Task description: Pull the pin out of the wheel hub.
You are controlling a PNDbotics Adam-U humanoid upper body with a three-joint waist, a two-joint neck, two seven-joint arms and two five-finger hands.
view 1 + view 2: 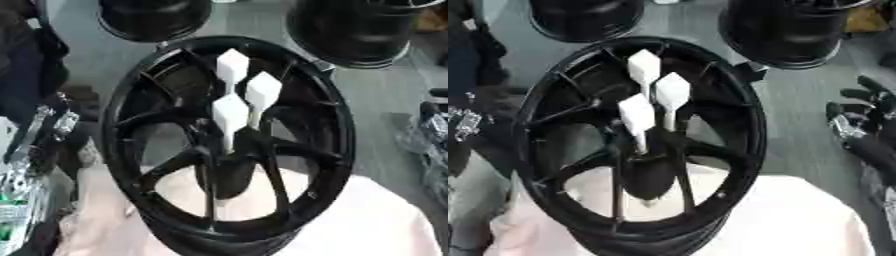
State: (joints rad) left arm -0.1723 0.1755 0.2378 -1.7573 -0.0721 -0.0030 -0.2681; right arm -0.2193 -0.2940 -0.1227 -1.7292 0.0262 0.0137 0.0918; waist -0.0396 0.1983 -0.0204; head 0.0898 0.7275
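Observation:
A black spoked wheel stands tilted in the middle, its lower rim on a pale cloth. Three white pins with broad faceted heads rise from the hub: a far one, a right one and a near one. Nothing touches them. My right hand hangs open at the right edge, well apart from the wheel, fingers pointing left. My left hand shows as black and silver parts at the left edge beside the rim; its pose is unclear.
Two more black wheels lie at the back, one at upper left and one at upper right. The pale cloth covers the near surface. Grey floor shows to the right of the wheel.

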